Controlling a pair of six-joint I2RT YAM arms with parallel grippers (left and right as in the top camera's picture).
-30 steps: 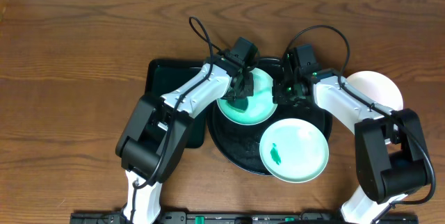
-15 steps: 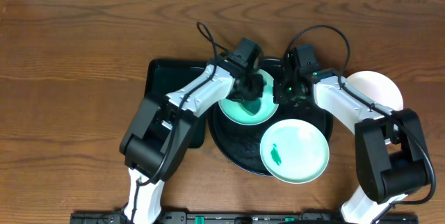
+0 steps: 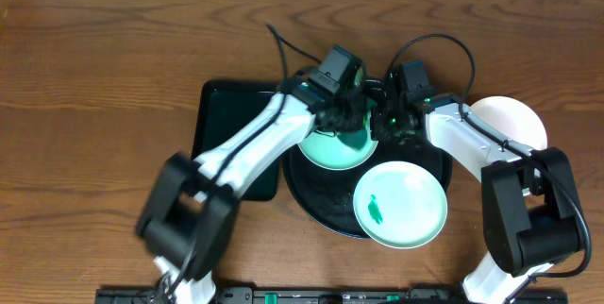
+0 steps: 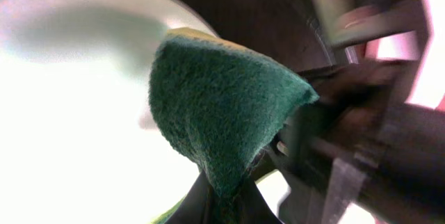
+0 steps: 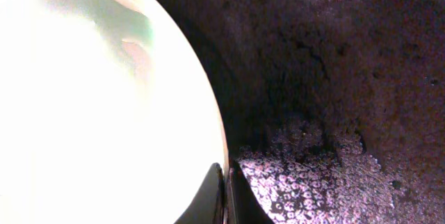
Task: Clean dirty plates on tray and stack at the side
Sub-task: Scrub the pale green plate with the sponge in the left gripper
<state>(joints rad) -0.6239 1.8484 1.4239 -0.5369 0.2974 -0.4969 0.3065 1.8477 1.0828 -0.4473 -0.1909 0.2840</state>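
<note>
On the round black tray lies a mint-green plate, seen bright and washed out in the left wrist view. My left gripper is shut on a green sponge that is lifted above this plate near its far right edge. The right gripper is shut, pinching the same plate's rim between its jaws. A second mint plate with a green smear rests on the tray's front right. A white plate sits on the table to the right of the tray.
A smaller rectangular black tray lies against the round tray's left side, under the left arm. Cables arch over the back of the tray. The two wrists are close together above the tray's far side.
The left gripper has lifted the sponge rightward and toward the back above the mint plate, and the left arm has swung with it. The right gripper still holds the rim.
</note>
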